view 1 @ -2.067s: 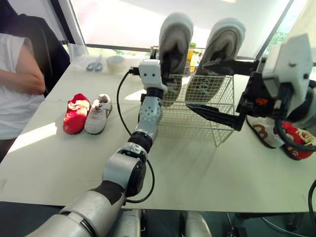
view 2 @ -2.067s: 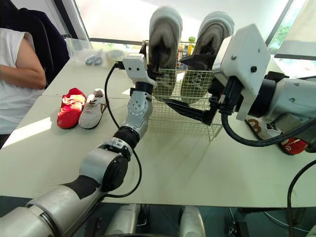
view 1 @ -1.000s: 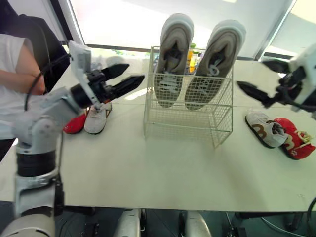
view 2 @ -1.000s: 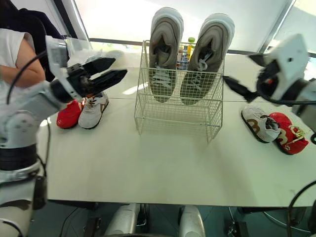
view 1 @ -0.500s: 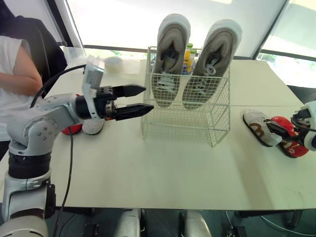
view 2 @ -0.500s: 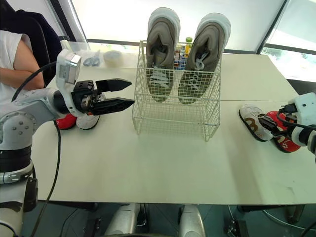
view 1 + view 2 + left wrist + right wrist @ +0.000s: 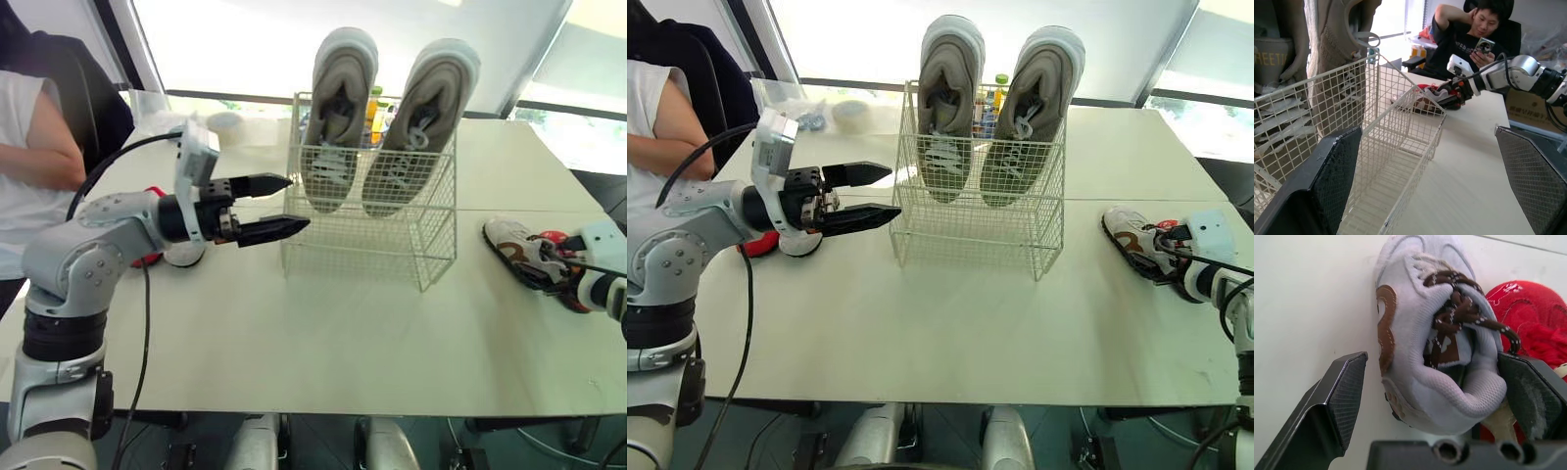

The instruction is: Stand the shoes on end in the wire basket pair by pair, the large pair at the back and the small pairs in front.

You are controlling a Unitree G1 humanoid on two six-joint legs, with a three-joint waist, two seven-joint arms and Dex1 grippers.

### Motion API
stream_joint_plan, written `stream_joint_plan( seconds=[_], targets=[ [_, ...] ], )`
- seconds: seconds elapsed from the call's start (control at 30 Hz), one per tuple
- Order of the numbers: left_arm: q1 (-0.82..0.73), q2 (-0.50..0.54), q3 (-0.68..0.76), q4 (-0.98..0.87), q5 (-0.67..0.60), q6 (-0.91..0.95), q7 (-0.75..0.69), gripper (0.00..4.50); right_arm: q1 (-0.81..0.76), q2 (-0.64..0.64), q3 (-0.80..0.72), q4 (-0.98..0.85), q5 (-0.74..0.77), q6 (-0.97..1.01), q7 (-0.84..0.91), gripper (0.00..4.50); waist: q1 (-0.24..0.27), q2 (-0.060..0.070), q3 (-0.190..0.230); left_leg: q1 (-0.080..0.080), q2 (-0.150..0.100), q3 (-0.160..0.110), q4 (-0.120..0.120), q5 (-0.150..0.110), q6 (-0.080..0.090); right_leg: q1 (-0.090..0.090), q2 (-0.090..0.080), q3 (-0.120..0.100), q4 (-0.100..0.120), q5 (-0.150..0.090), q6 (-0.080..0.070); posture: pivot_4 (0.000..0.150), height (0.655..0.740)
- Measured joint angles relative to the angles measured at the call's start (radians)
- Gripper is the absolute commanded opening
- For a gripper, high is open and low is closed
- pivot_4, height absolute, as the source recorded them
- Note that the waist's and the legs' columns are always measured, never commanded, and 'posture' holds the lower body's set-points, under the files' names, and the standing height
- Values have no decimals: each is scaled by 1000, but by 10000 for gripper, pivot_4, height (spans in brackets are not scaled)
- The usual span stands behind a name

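Bright daylight from rear windows (image 7: 235, 49), blown-out glare, soft shadows on table (image 7: 392, 333)

The basket (image 7: 970, 230) is made of thin, white-coated wire. The table (image 7: 950, 333) is finished smooth and matt. The white shoe (image 7: 1415, 382) is knitted cloth, laced with brown cord.

This looks to me like an office or a lab room. The broad white counter (image 7: 323, 343) I work at stands before a row of large, dark-framed windows (image 7: 235, 49). One person (image 7: 34, 166) is at its left edge, and another person (image 7: 1469, 36) sits in a black office chair (image 7: 1511, 39) holding a phone, with a cardboard box (image 7: 1518, 105) beside them.
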Motion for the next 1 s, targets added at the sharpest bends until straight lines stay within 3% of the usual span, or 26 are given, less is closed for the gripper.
stream_joint_plan(
  seconds=[0.03,0.2,0.27,0.5,0.77,0.9,1.0],
  targets=[
    [0,-1,-1,-2,3,-3,2,45000,-1,7,9,6,-7,-5,2,36772,0,0,0,0,0,0,0,0,0,0,0,0,0,0,0,1500,7400],
    [0,-8,-13,-6,30,-19,4,45000,-4,10,18,-5,-27,-17,8,12337,0,0,0,0,0,0,0,0,0,0,0,0,0,0,0,1500,7400],
    [-1,-13,-16,-4,38,-21,5,45000,-1,10,18,-32,-27,-11,11,4697,0,0,0,0,0,0,0,0,0,0,0,0,0,0,0,1500,7400],
    [-47,-43,-15,59,44,-29,20,45000,-13,-5,-70,-200,-6,14,-6,4697,7,3,2,0,0,0,0,0,0,-1,0,0,0,0,0,1500,7400],
    [-177,-67,4,248,11,16,-5,45000,-277,-108,-231,-470,71,-11,-39,4697,6,5,4,-1,0,0,-3,0,-1,-3,1,0,0,0,0,1500,7400],
    [-282,-71,7,369,-2,54,-49,45000,-367,-96,-200,-695,236,-49,62,4697,5,4,4,-1,1,0,-3,1,-1,-4,1,0,0,0,0,1500,7400],
    [-342,-72,7,427,-10,81,-79,45000,-381,-97,-91,-827,268,-99,130,4697,3,3,5,-1,1,0,-3,1,-1,-3,1,0,-1,0,0,1500,7400]
  ],
)
